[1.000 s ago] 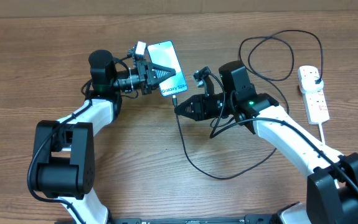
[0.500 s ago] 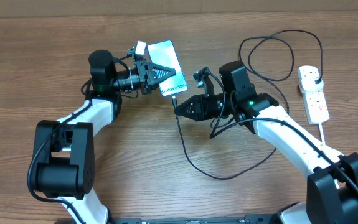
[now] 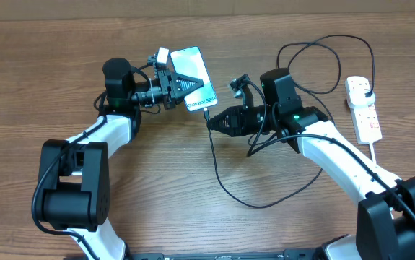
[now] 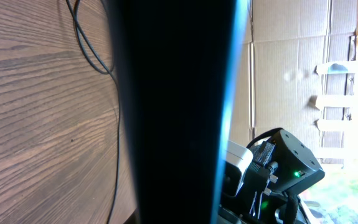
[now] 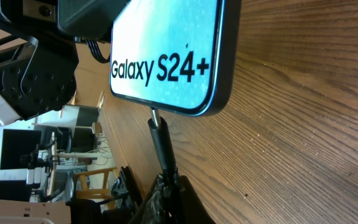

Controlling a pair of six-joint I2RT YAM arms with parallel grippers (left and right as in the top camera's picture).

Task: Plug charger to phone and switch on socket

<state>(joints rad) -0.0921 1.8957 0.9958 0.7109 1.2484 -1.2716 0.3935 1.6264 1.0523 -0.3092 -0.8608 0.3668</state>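
Charger tip meets the phone's bottom edge above the table.

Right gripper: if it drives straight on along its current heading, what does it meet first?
The phone, at its bottom edge. The right gripper is shut on the charger, and the connector tip sits right at that edge. Whether it is fully seated is unclear.

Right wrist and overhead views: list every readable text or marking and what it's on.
"Galaxy S24+": black print at the bottom edge of the light blue-white screen of the slim dark-rimmed smartphone.
Reddish markings on the white rectangular power strip, overhead view: too small to read.
Nothing else is legible.
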